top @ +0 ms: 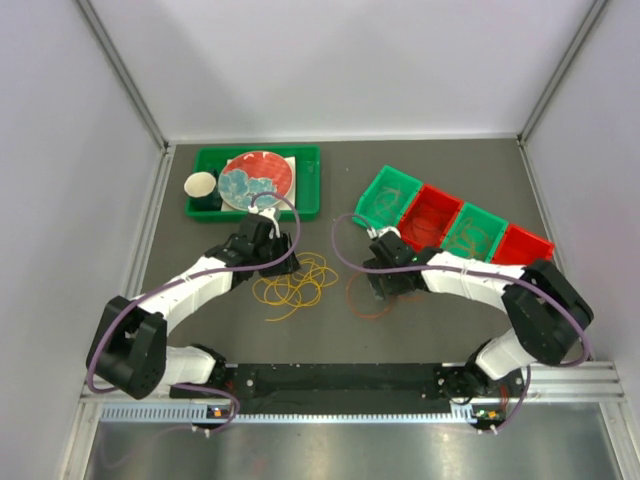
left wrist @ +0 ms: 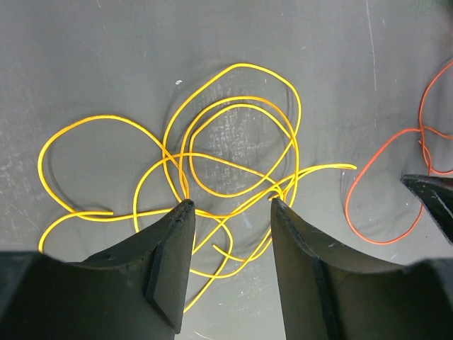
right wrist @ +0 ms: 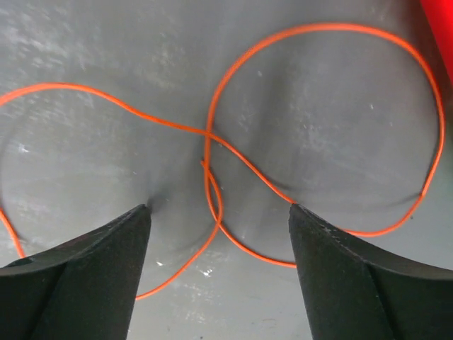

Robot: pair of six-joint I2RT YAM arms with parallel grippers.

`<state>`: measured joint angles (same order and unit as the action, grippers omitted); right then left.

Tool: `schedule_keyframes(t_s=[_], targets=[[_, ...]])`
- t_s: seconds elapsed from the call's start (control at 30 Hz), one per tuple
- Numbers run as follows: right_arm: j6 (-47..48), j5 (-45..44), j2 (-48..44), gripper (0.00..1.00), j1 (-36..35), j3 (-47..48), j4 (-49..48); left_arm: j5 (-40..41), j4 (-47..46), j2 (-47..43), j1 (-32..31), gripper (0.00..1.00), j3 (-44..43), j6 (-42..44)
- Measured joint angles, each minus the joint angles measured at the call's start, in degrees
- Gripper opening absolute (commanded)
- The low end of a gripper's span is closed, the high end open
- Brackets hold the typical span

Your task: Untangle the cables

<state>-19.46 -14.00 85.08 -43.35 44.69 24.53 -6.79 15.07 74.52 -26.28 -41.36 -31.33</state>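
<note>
Yellow cable [left wrist: 241, 66] lies in a loose tangle of overlapping loops on the grey table [top: 450, 330], near its middle and in front of the left gripper [left wrist: 230, 205]. Orange cable [right wrist: 207, 133] lies just right of it, apart from the yellow, as a figure-eight whose strands cross between the tips of the right gripper [right wrist: 219, 207]. Both cables lie flat on the table and not in any container.

The left jaws are spread, with the tips low over the near side of the yellow tangle and several strands running between them. The right jaws are spread wider, one tip on each side of the orange crossing. Neither pair pinches anything. Whether the tips touch the table I cannot tell.

At the back left a green tray [top: 305, 180] holds a red plate [top: 270, 165] with bluish pieces on it and a pale cup [top: 200, 185] beside it. At the back right four small bins stand in a slanted row, touching: green [top: 388, 195], red [top: 430, 215], green [top: 473, 232], red [top: 522, 245]. Thin wire loops seem to lie in the bins, but they are too small to tell apart or give a colour.

From above, the right arm covers part of the orange cable. In the left wrist view the orange loop is cut off at the right edge, and in the right wrist view it runs out of the left edge
</note>
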Motion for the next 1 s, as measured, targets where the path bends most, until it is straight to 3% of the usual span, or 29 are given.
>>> schedule_keyframes(t_s=[0.17, 0.53, 0.67, 0.77, 0.87, 1.0], targets=[[1.36, 2.03, 1.31, 0.64, 0.63, 0.68, -1.62, 0.17, 0.04, -0.02, 0.00, 0.52, 0.00, 0.00], [1.49, 4.85, 1.49, 0.61, 2.38, 0.70, -2.84, 0.17, 0.04, -0.02, 0.02, 0.52, 0.00, 0.04], [1.55, 4.98, -2.84, 0.64, 2.38, 0.72, -1.99, 0.20, 0.04, -0.02, 0.02, 0.52, 0.00, 0.04], [2.21, 4.85, -5.75, 0.72, 3.04, 1.27, -1.99, 0.17, 0.02, -0.02, 0.02, 0.52, 0.00, 0.04], [3.10, 5.22, -4.31, 0.77, 4.70, 2.62, -2.29, 0.15, 0.02, -0.02, 0.07, 0.51, 0.00, 0.02], [3.98, 6.43, 0.00, 0.77, 5.92, 2.89, -2.08, 0.17, 0.02, -0.02, 0.07, 0.52, 0.00, 0.02]])
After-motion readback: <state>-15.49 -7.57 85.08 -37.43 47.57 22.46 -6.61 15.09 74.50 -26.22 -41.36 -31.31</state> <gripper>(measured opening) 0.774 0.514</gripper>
